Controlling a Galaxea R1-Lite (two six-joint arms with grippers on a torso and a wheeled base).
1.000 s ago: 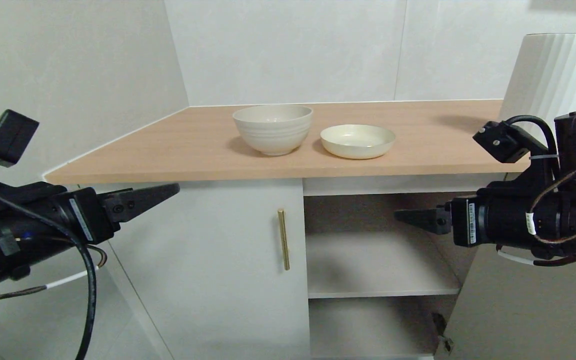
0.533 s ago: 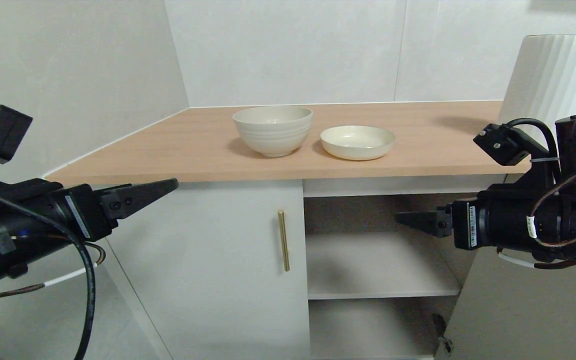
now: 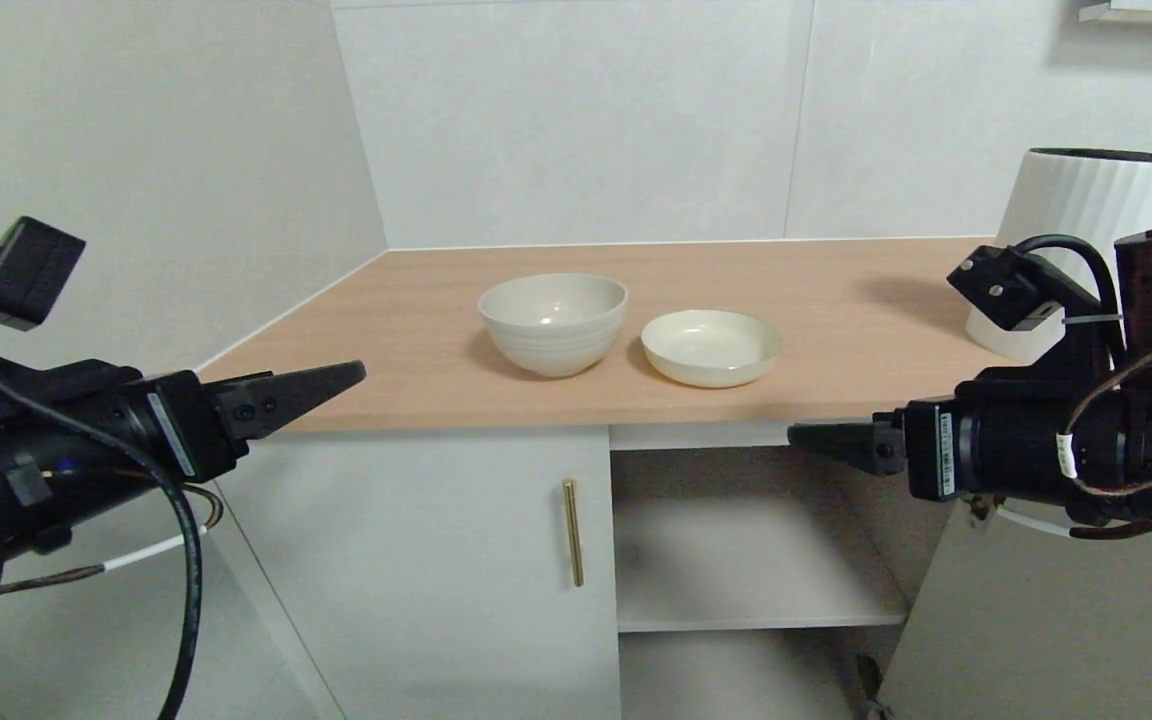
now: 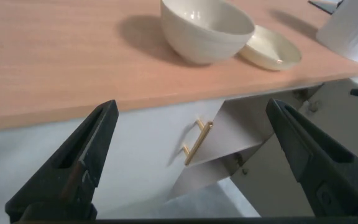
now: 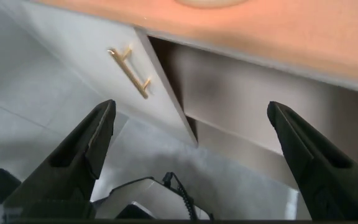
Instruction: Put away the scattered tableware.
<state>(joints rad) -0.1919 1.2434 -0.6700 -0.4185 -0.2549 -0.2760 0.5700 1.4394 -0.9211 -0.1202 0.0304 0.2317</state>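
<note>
A deep cream bowl [image 3: 553,322] and a shallow cream dish [image 3: 711,346] stand side by side on the wooden countertop [image 3: 416,340]. The left wrist view looks over both, the bowl [image 4: 207,28] nearer than the dish [image 4: 271,48]. My left gripper [image 3: 346,377] is held open and empty in front of the counter's left front edge, its gap [image 4: 191,107] facing the cabinet front. My right gripper [image 3: 806,437] is open and empty just below the counter edge, before the open cabinet compartment [image 5: 190,107].
Under the counter is a closed white door with a brass handle [image 3: 572,530]. To its right an open compartment holds a bare shelf [image 3: 746,580], its door [image 3: 1036,620] swung out at the right. A white ribbed container [image 3: 1096,210] stands at the counter's right end.
The whole head view has shifted, so the counter sits lower in the picture and more of its top shows. Bowl and dish keep their places on it. Both grippers stay open.
</note>
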